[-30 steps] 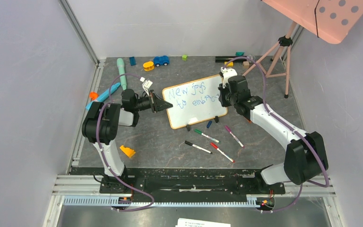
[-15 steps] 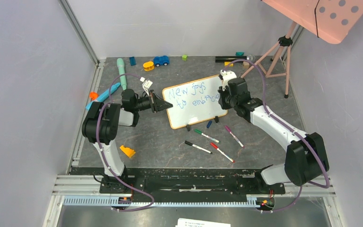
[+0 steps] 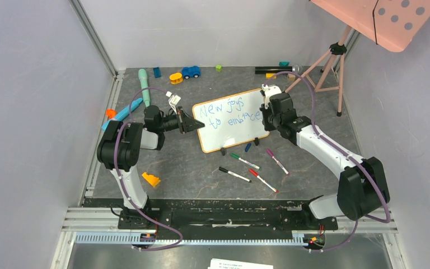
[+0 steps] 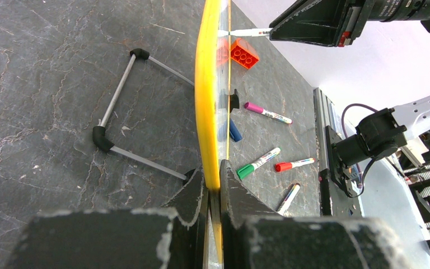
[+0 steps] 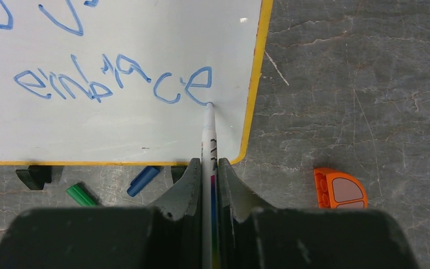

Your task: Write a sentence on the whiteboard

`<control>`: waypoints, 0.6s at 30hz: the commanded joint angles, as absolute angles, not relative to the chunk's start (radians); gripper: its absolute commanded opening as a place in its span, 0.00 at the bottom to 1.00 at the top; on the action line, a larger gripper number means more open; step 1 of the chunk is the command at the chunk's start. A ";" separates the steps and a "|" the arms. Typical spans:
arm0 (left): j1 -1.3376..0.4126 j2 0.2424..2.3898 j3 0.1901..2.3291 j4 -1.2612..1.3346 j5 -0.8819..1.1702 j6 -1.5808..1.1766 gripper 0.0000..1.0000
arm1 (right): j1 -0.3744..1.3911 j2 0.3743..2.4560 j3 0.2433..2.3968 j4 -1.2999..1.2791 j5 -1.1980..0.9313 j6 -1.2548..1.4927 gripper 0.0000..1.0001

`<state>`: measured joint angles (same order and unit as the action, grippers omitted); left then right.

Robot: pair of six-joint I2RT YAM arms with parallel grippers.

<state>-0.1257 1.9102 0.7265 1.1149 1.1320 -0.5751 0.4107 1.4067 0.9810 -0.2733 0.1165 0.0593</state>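
Note:
The whiteboard (image 3: 232,130) stands tilted on its black clip feet in the middle of the table. Its yellow-orange frame (image 4: 207,106) shows edge-on in the left wrist view. My left gripper (image 3: 198,124) (image 4: 213,171) is shut on the board's left edge. The sentence (image 3: 228,114) reads "New joys / to embrace" in blue. My right gripper (image 3: 265,114) (image 5: 208,162) is shut on a white marker (image 5: 209,137). The marker's tip touches the board just after the last "e" of "embrace" (image 5: 117,84), near the right frame.
Green (image 3: 243,161), black (image 3: 234,174), red (image 3: 263,180) and purple (image 3: 277,161) markers and a blue cap (image 3: 248,147) lie in front of the board. An orange block (image 5: 339,189) sits right of it. A tripod (image 3: 331,64) holding a pink dotted panel stands back right. Toys line the back and left.
My right gripper has slid a little to the right with the marker, and the last letters of "embrace" have appeared. The left gripper and the board have not moved.

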 commanded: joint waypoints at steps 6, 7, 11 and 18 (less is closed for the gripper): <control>-0.129 1.912 0.713 1.114 1.124 -0.435 0.02 | 0.407 1.383 1.020 -0.258 0.159 0.058 0.00; -0.130 1.912 0.711 1.114 1.124 -0.434 0.02 | 0.407 1.372 1.020 -0.248 0.153 0.060 0.00; -0.129 1.909 0.710 1.115 1.123 -0.434 0.08 | 0.403 1.306 0.993 -0.182 0.107 0.065 0.00; -0.129 1.946 0.719 1.232 1.180 -0.518 0.47 | 0.401 1.253 0.970 -0.131 0.064 0.072 0.00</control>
<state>-0.1257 1.9205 0.7250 1.1263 1.1389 -0.5373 0.4072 1.2865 0.9813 -0.2085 0.0952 0.0616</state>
